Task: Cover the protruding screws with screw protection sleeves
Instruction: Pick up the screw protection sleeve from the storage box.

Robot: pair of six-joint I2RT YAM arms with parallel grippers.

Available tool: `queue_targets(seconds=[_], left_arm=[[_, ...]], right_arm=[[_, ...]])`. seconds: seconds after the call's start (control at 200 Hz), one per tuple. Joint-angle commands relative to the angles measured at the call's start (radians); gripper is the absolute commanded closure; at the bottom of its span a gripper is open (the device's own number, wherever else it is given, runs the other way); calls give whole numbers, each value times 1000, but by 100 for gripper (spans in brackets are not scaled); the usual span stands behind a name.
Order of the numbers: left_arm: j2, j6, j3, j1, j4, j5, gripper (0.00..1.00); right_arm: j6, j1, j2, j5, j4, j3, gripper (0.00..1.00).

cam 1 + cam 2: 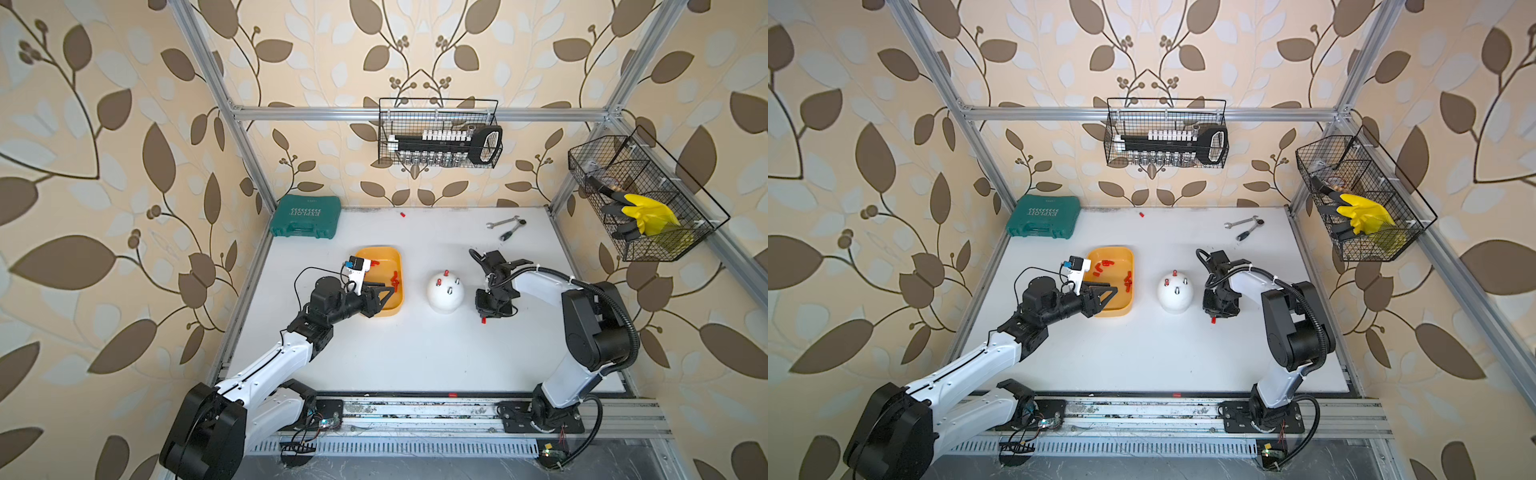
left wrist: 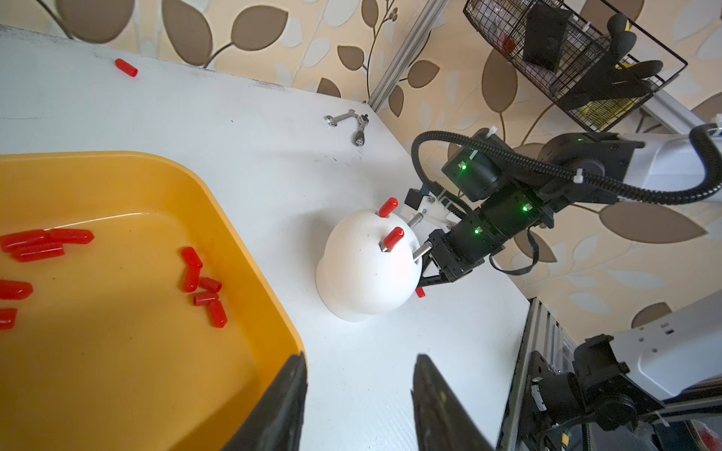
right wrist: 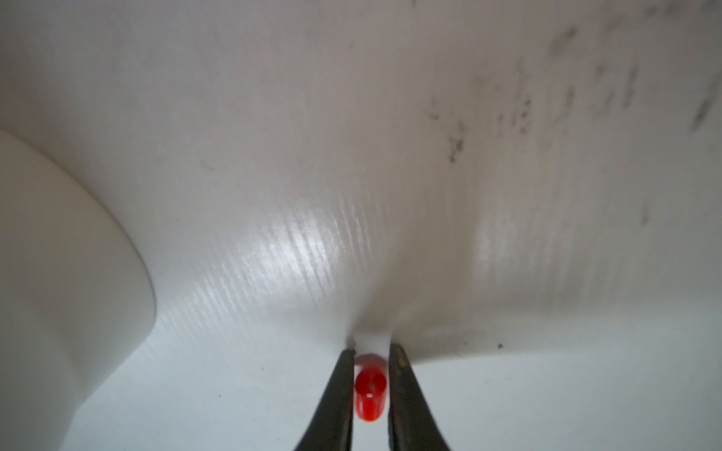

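Note:
In both top views the white dome [image 1: 446, 297] [image 1: 1175, 297] stands at mid-table. Two protruding screws [image 2: 415, 220] [image 2: 422, 250] are bare, and two carry red caps [image 2: 388, 207] [image 2: 392, 238]. Just right of the dome, my right gripper [image 3: 371, 351] [image 1: 484, 316] points down at the table. It is slightly open around a red screw protection sleeve [image 3: 370, 390] [image 1: 1212, 319] close to the tabletop. My left gripper [image 2: 359, 357] [image 1: 390, 289] hovers open and empty over the right rim of the yellow tray [image 2: 234, 203] [image 1: 399, 257]. Several loose sleeves [image 2: 203, 281] lie in that tray.
One stray sleeve [image 1: 402, 214] lies near the back edge. Two wrenches [image 1: 507, 226] lie at the back right and a green tool case [image 1: 305, 216] at the back left. Wire baskets hang on the back rail [image 1: 440, 133] and the right rail [image 1: 640, 195].

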Motion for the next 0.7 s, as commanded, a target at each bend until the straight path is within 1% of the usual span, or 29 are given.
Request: queue_targets(seconds=[0.0, 0.185, 0.25, 0.345, 0.51, 0.66, 0.695], left_arm=[[2, 21, 14, -7, 34, 24, 53], [1, 21, 14, -8, 30, 26, 53], [-2, 22, 15, -8, 29, 24, 53], [-3, 22, 13, -6, 31, 21, 54], [-4, 22, 17, -8, 28, 20, 53], [-2, 21, 15, -7, 31, 14, 53], [0, 19, 16, -7, 34, 14, 53]], right_arm=[[13, 16, 28, 28, -31, 21, 82], [33, 30, 42, 29, -43, 28, 82], [39, 33, 37, 29, -47, 29, 84], [40, 34, 30, 34, -40, 29, 89], [41, 34, 23, 28, -43, 37, 92], [39, 33, -30, 44, -33, 40, 93], [34, 32, -51, 49, -31, 44, 91]])
